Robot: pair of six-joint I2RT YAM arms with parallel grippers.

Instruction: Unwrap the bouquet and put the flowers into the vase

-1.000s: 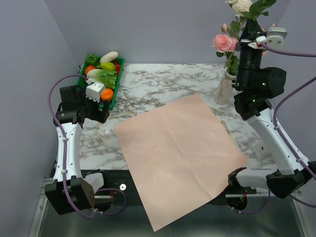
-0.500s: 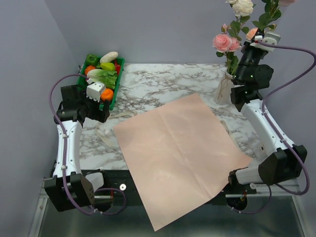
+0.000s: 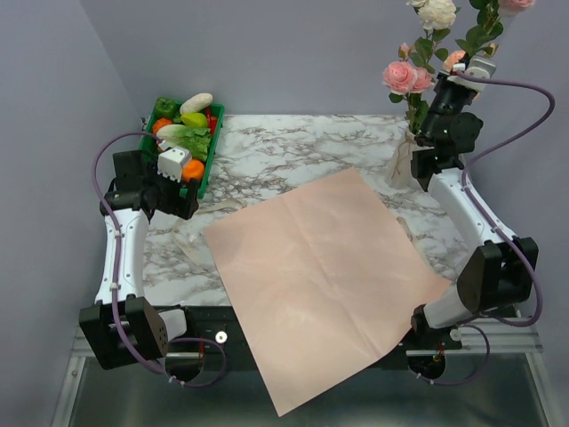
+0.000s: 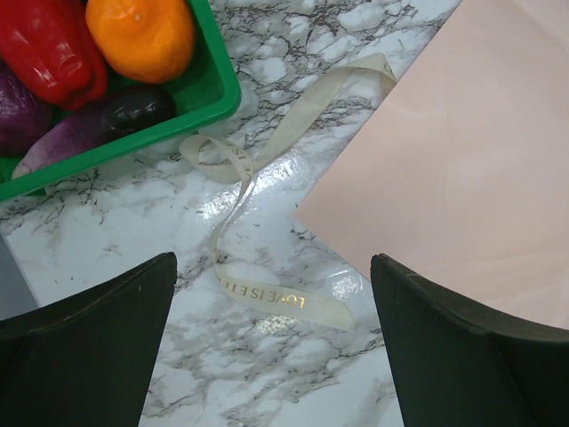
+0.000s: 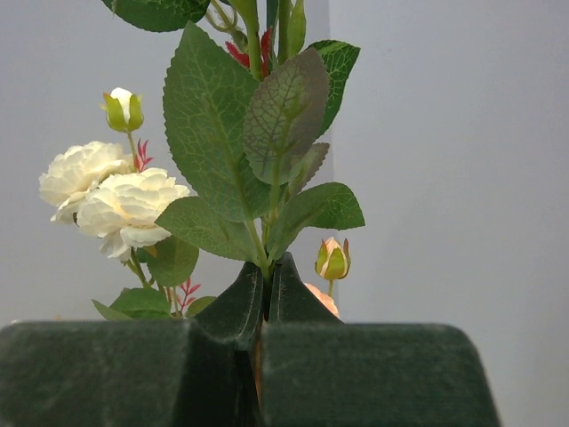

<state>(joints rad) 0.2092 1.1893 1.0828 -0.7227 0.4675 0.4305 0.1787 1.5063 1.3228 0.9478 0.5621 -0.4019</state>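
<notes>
Right gripper (image 5: 267, 283) is up high at the far right, its 2 fingers pinched tight on the flowers (image 5: 116, 205), low on a green stem. White blooms, broad leaves and small buds fan out above it. Below, the vase (image 3: 403, 163) stands at the far right of the table (image 3: 293, 147), just beside the paper's far corner, and a pink rose's stem runs down to its neck. Whether the gripped stem reaches the vase, I cannot tell. The paper (image 3: 320, 276) lies flat and open, overhanging the near edge. Over on the left, the left gripper (image 4: 273, 267) hovers, fingers spread wide, above the ribbon (image 4: 276, 300), which lies loose between the tray (image 3: 216, 133) and the paper.
</notes>
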